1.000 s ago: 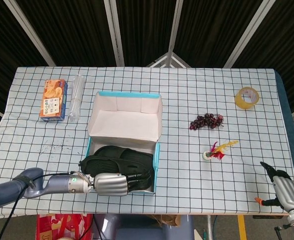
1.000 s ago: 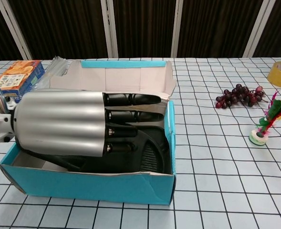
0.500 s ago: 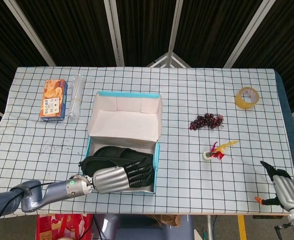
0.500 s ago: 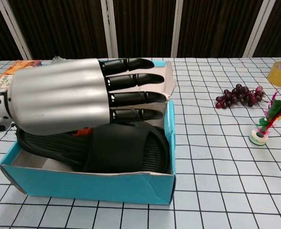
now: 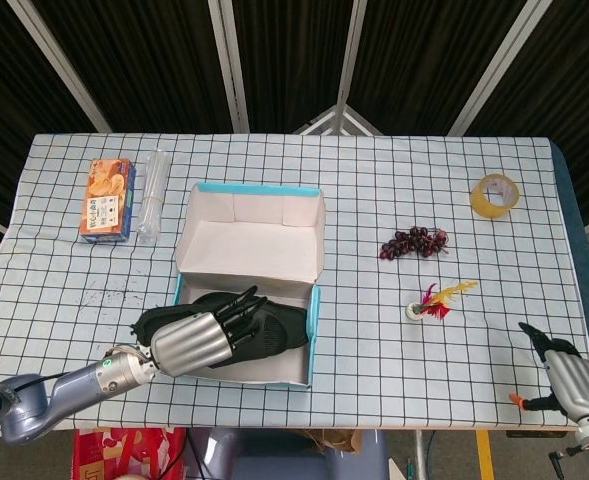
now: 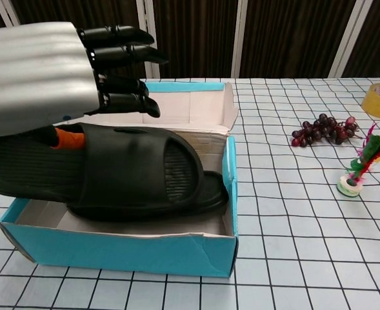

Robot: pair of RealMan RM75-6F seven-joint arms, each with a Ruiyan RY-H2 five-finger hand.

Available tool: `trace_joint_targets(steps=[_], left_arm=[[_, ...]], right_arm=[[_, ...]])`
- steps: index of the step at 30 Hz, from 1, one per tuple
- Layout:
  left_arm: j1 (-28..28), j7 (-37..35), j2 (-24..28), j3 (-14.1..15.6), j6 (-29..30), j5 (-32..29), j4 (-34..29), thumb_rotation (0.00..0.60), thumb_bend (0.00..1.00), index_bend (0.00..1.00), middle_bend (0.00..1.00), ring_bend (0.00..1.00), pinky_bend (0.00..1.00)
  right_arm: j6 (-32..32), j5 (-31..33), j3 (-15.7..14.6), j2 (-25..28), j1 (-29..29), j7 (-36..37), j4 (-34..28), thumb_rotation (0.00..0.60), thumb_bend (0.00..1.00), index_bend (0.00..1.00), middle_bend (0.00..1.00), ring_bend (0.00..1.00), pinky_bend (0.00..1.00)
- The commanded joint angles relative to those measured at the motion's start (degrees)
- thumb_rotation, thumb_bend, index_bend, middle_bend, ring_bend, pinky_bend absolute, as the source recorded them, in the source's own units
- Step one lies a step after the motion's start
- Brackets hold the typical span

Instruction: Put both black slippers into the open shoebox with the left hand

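**Left hand at the top slipper, above the other in the shoebox**

One slipper is in the open shoebox (image 6: 231,174), a turquoise box with a white lining at lower centre of the chest view. The top slipper (image 6: 106,169) is tilted above the lower slipper (image 6: 210,191), its heel end sticking out past the box's left wall to the left edge of the frame. Only a narrow dark edge of the lower slipper shows.

The left hand (image 6: 54,74) fills the upper left of the chest view, above the top slipper. Its silver back faces the camera and its black fingers (image 6: 122,55) are extended and a little apart. An orange-tipped thumb (image 6: 67,139) sits at the slipper's upper surface; whether it presses or pinches the slipper cannot be told.

The right hand (image 5: 571,378) rests at the lower right corner of the head view, well apart from the box, fingers loosely apart and empty.

Likely risks: if the thumb catches the strap as the hand pulls away, the top slipper could be dragged up and out. The overhanging heel could also come down on the left wall.
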Motion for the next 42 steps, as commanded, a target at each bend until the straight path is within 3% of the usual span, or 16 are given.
trace_joint_targets(steps=[1,3,7,21,26,31,36,42], left_arm=[[-0.1,-0.74,-2.84,-0.47,1.65,1.52,3.14,0.6,0.32,0.3,0.41,0.1,0.1],[-0.35,-1.44,-4.82,-0.87,2.22,1.94,4.85,0.6,0.32,0.35,0.47,0.13,0.11],[-1.39,-2.37,-8.18,-1.52,2.93,3.37,8.03,0.6,0.33,0.4,0.48,0.13,0.12],[-3.56,-5.26,-10.95,0.37,3.79,7.93,12.88,0.6,0.29,0.39,0.47,0.13,0.13],[-3.93,-5.75,-12.05,0.64,3.82,8.33,14.63,0.6,0.18,0.34,0.39,0.11,0.12],[-4.61,-4.33,-11.67,0.37,3.07,8.81,15.23,0.6,0.11,0.23,0.22,0.02,0.07],[-4.8,-1.55,-9.39,-0.12,0.86,8.03,12.85,0.6,0.01,0.19,0.15,0.0,0.05],[-3.86,1.35,-5.99,-0.52,-0.57,6.46,8.11,0.6,0.0,0.17,0.12,0.0,0.05]], right_arm=[[0.27,-0.13,-0.2,-0.17,-0.26,-0.11,0.08,0.6,0.16,0.07,0.15,0.21,0.11],[0.16,-0.04,-0.16,-0.25,-0.2,-0.03,0.2,0.6,0.16,0.07,0.15,0.21,0.11],[0.15,-0.04,-0.2,-0.22,-0.24,0.13,0.29,0.6,0.16,0.07,0.15,0.21,0.11],[0.87,-0.91,-0.44,-0.04,-0.79,1.23,0.42,0.6,0.16,0.07,0.15,0.21,0.12],[0.34,-0.8,-0.49,0.06,-0.58,1.18,0.33,0.6,0.16,0.07,0.15,0.21,0.12],[0.57,-0.73,-0.44,-0.09,-0.7,1.28,0.56,0.6,0.16,0.07,0.15,0.21,0.12],[-0.11,-0.58,-0.14,0.27,-0.17,1.55,0.48,0.6,0.16,0.07,0.15,0.21,0.12],[0.63,-1.03,-0.64,-0.13,-0.82,1.24,0.43,0.6,0.16,0.07,0.15,0.21,0.12]])
